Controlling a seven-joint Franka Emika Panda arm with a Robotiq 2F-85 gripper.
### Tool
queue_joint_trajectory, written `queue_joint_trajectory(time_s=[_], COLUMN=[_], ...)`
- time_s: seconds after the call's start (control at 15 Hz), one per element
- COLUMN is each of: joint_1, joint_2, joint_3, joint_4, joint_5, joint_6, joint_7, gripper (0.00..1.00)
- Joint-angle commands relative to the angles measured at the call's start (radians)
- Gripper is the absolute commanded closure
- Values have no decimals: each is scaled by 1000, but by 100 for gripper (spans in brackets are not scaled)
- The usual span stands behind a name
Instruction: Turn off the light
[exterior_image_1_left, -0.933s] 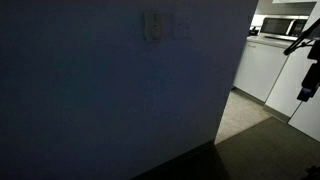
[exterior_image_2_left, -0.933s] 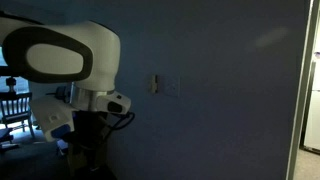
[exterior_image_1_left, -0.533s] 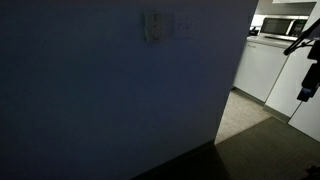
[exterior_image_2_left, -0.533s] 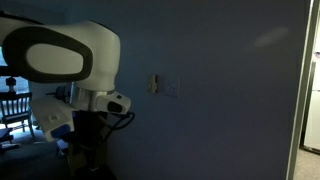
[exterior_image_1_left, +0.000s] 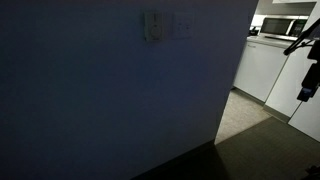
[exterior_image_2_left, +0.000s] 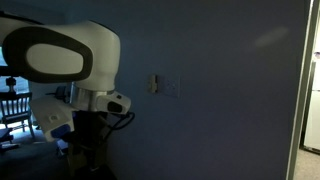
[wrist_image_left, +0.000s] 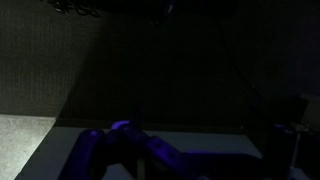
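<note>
Claw lost in the dark wrist view: cannot tell how wide open, or whether holding anything. Nearest in an exterior view, a big white rounded robot arm (exterior_image_2_left: 60, 50), standing off from the wall and not touching it. Further off, a small pale light switch plate (exterior_image_2_left: 155, 84), set partway up the dark blue-grey wall (exterior_image_2_left: 230, 100) for easy reach, apart from the arm. Room dim here, so probably switched off and no more pushing needed. Farthest, a lit white kitchen counter (exterior_image_1_left: 262, 40) past the wall's edge.

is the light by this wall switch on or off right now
Off, it seems: the wall around the switch is dark in both exterior views, and only the kitchen beyond is lit.
</note>
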Motion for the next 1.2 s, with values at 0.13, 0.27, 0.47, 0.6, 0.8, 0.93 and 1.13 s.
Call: queue_joint_trajectory(time_s=[0.13,0.27,0.47,0.6,0.8,0.93,1.13], joint_1=[-16,-16,-9,-1,8,16,19], joint_2=[1,1,18,42,82,120,204], joint_3=[14,14,36,54,94,125,175], joint_4=[2,2,8,22,54,85,170], joint_5=[8,8,10,1,-39,-88,-222], joint_6=[-3,-3,23,45,66,76,50], joint_7=[-7,-7,10,7,-3,-17,-20], gripper=[0,0,0,0,0,0,0])
